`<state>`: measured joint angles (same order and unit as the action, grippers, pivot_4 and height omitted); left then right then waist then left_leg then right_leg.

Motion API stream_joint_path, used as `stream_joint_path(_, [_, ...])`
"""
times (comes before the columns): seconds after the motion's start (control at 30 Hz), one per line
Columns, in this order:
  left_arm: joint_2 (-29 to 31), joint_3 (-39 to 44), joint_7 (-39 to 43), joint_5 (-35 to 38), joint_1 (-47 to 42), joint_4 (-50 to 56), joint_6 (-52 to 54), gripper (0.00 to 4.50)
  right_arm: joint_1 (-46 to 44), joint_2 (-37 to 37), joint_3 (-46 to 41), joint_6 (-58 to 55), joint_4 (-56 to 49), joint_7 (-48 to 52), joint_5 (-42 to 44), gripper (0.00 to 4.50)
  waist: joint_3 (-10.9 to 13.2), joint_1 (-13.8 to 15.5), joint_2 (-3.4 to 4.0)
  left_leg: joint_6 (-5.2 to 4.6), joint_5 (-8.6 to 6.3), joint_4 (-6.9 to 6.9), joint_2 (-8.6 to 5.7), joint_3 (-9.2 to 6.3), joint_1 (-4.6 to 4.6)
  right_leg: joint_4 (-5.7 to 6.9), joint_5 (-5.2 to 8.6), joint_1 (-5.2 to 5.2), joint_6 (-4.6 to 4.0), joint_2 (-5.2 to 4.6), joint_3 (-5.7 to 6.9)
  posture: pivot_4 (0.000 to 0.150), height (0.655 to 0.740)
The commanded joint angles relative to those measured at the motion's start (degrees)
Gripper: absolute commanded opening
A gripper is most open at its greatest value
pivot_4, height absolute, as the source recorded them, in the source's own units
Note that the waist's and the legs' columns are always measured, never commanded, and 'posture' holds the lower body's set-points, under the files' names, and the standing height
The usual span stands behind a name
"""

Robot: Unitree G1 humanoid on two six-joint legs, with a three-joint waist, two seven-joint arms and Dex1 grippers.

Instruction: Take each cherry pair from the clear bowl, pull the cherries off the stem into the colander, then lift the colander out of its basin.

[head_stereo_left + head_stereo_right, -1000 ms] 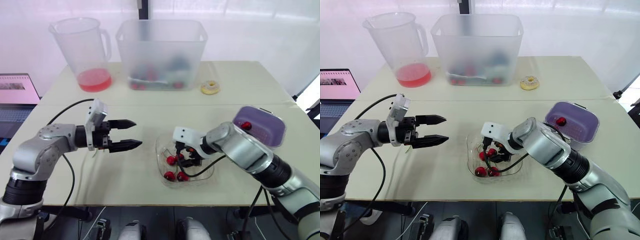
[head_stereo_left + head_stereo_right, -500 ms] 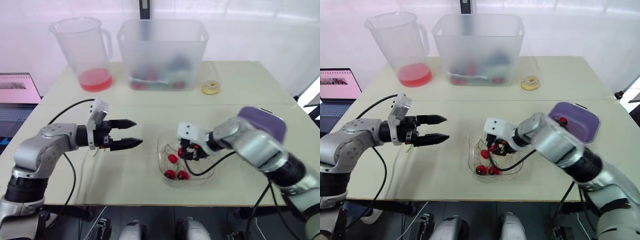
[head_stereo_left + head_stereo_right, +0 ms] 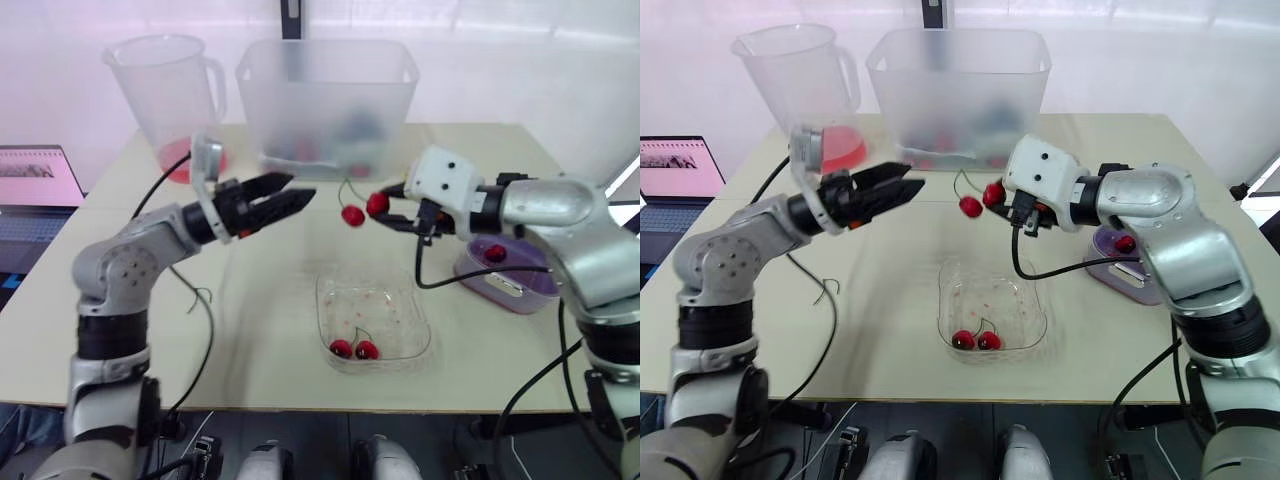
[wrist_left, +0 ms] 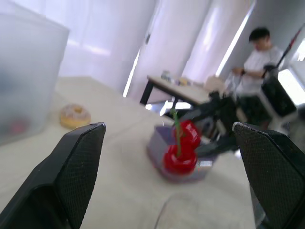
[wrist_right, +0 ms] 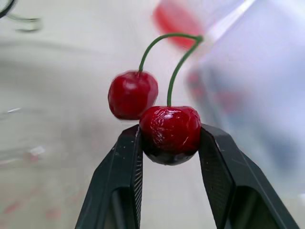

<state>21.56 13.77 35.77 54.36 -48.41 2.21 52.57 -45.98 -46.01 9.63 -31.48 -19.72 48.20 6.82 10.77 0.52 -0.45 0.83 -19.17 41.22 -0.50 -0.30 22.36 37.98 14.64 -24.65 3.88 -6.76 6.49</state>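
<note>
The right gripper's (image 5: 169,138) two black fingers (image 5: 121,171) are clamped on one cherry of a cherry pair (image 5: 170,125). Its twin (image 5: 133,94) hangs free just beside it on the shared green stem. A second ago this gripper was down inside the clear bowl (image 3: 325,300) among the fruit. It has since come up and now holds the pair in the air above the worktop (image 3: 250,330), between the bowl and the frosted tub (image 3: 325,100) behind it.

The left gripper (image 3: 302,187) has risen as well, from well above the worktop left of the bowl to the height of the cherries. Its fingers are spread apart, hold nothing and point straight at the dangling fruit, though they are not yet touching it.

One last pair (image 3: 354,349) lies in the bowl. The purple colander (image 3: 535,285) sits at the robot's right, partly behind the right arm, with a single cherry (image 3: 493,253) in it.

The pick-up therefore looks finished and the pull-apart is next. The open left fingers probably need to close on the free cherry or the stem. The held pair is well to the left of the colander, so the fruit would have to be carried over it before any cherry is released, or it may drop onto the worktop.
</note>
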Motion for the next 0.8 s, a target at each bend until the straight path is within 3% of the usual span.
stream_joint_path(0.03, [-1.5, 2.1, -5.1, 2.5, -2.8, -1.1, 2.0, 4.5, -0.8, 1.1, 0.5, 7.3, 1.0, -3.0, -4.9, 1.72, 0.0, 0.0, 0.0, 0.0, 0.0, 0.0, 0.0, 0.0, -0.01, 0.0, 0.0, 0.0, 0.0, 0.0, 0.0, 0.15, 0.6886])
stream_joint_path(0.53, [-2.5, -1.9, -7.1, 3.2, -4.7, -2.3, 8.5, 4.5, 1.2, 2.5, 2.5, 16.6, 0.1, -2.6, -12.1, 1.72, 0.0, 0.2, 0.0, 0.06, 0.03, 0.02, 0.01, -0.01, -0.01, 0.01, 0.0, 0.0, 0.0, 0.04, 0.0, 0.15, 0.6886])
stream_joint_path(0.63, [-2.3, -1.8, -6.9, 3.2, -4.7, -3.2, 9.4, 3.66, 1.1, 3.1, 2.3, 16.0, -0.3, -2.2, -11.9, 1.67, 0.0, 0.1, 0.0, 0.06, 0.03, 0.02, 0.01, -0.01, -0.02, 0.02, 0.0, 0.0, 0.0, 0.04, 0.0, 0.15, 0.6886])
stream_joint_path(0.8, [-1.9, -2.5, -6.6, 2.4, -4.6, -3.5, 9.7, 1.25, 1.1, 3.7, 2.4, 15.7, -0.6, -2.0, -12.4, 1.67, 0.0, 0.2, 0.0, 0.07, 0.04, 0.02, 0.01, -0.02, -0.02, 0.02, 0.0, 0.0, 0.0, 0.04, 0.0, 0.15, 0.6886])
